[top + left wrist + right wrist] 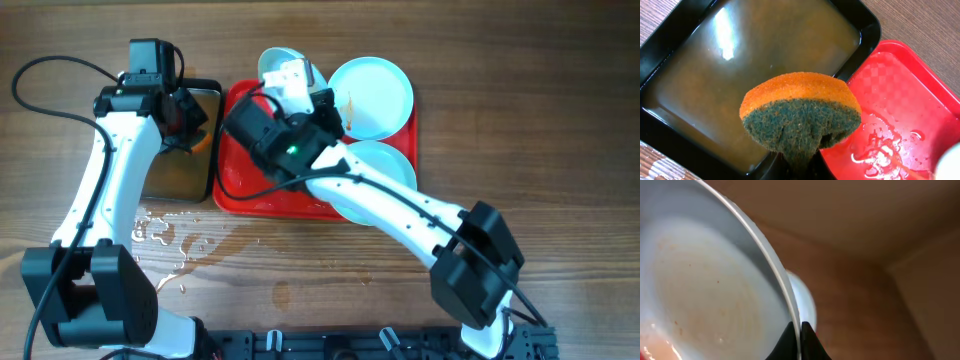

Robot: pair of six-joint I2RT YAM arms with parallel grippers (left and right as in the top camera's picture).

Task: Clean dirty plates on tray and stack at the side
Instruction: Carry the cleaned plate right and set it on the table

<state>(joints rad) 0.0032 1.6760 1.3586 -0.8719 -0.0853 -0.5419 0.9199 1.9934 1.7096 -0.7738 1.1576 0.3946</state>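
My right gripper [303, 88] is shut on the rim of a pale plate [276, 62] and holds it tilted up over the back of the red tray [236, 182]. In the right wrist view the jaws [800, 332] pinch this plate [700, 290], which has faint orange smears. A second plate [373, 96] with an orange-brown smear lies on the tray's back right. A third plate [388, 168] lies at the front right, partly under my right arm. My left gripper [194, 128] is shut on an orange-and-green sponge [800, 115], held above the right side of the black tray.
A black tray [178, 172] of brownish water [740, 60] stands just left of the red tray [905, 95], whose floor is wet. Spilled water [165, 235] lies on the wooden table in front of the black tray. A plate edge [951, 165] shows at the lower right.
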